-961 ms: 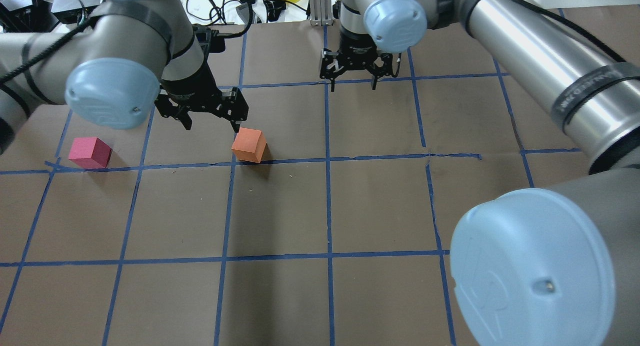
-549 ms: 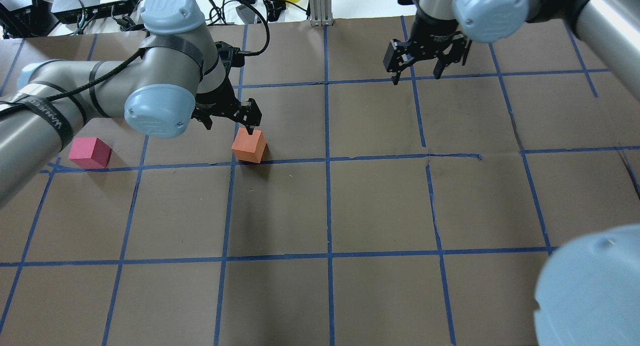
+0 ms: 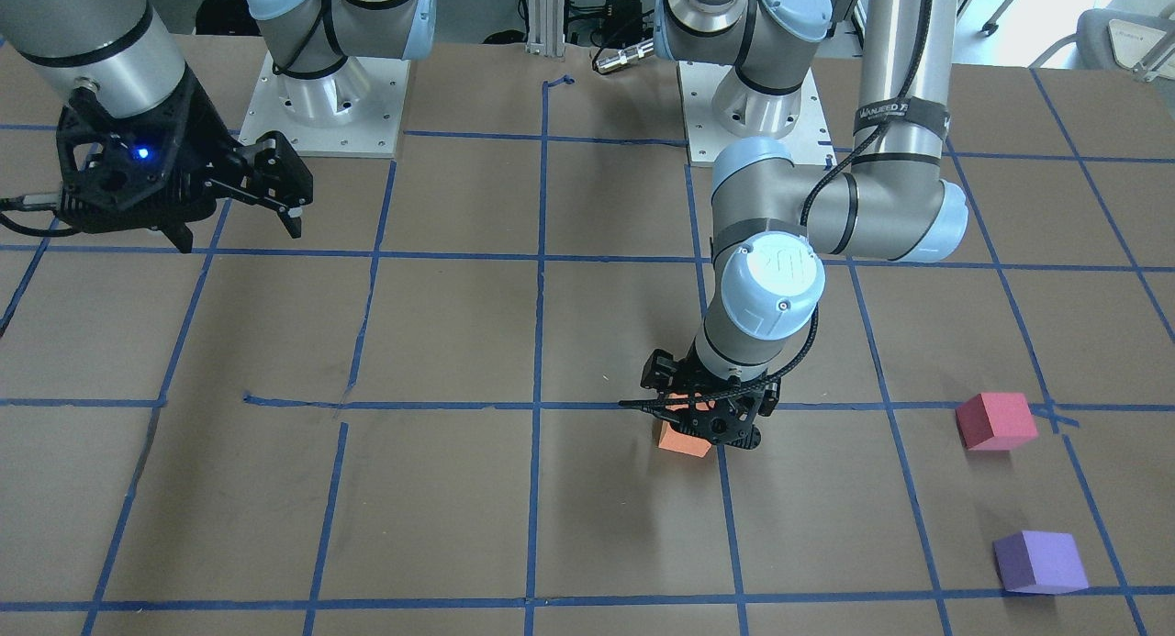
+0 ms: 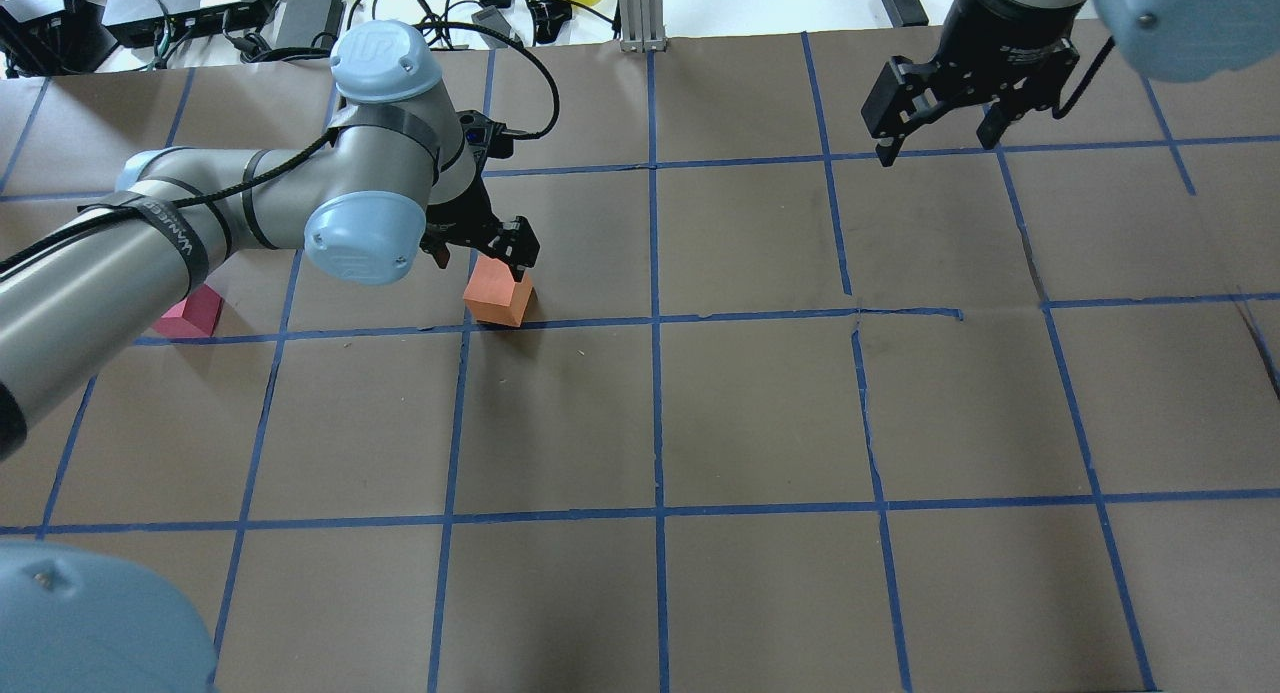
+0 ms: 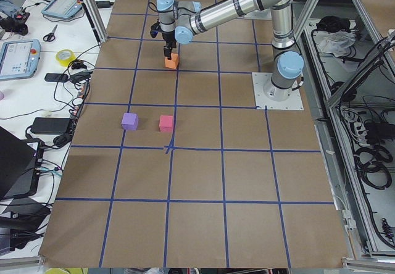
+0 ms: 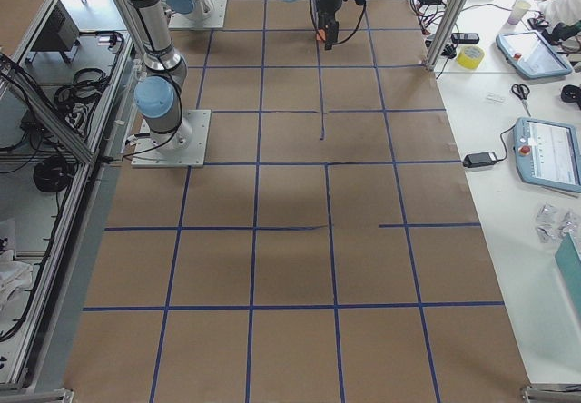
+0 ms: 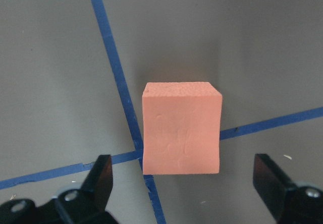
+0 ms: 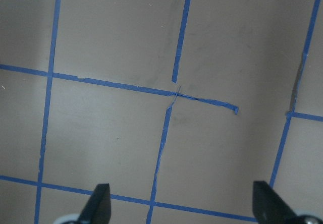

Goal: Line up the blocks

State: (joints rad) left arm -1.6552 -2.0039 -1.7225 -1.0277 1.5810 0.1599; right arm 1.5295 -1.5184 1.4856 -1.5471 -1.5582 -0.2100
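Orange block (image 4: 497,298) sits below left gripper's (image 4: 480,263) spread fingers (image 7: 101,178); right gripper (image 4: 935,145) gapes too; strap (image 3: 895,115) reads WANEED

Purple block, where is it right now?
Front-facing view, lower right: the purple block sits on the robot's left side, apart from the reddish-pink block, farther from the robot.

UR logo | left arm's joint cap (image 4: 385,58) | arm strap (image 4: 178,235) lettering illegible
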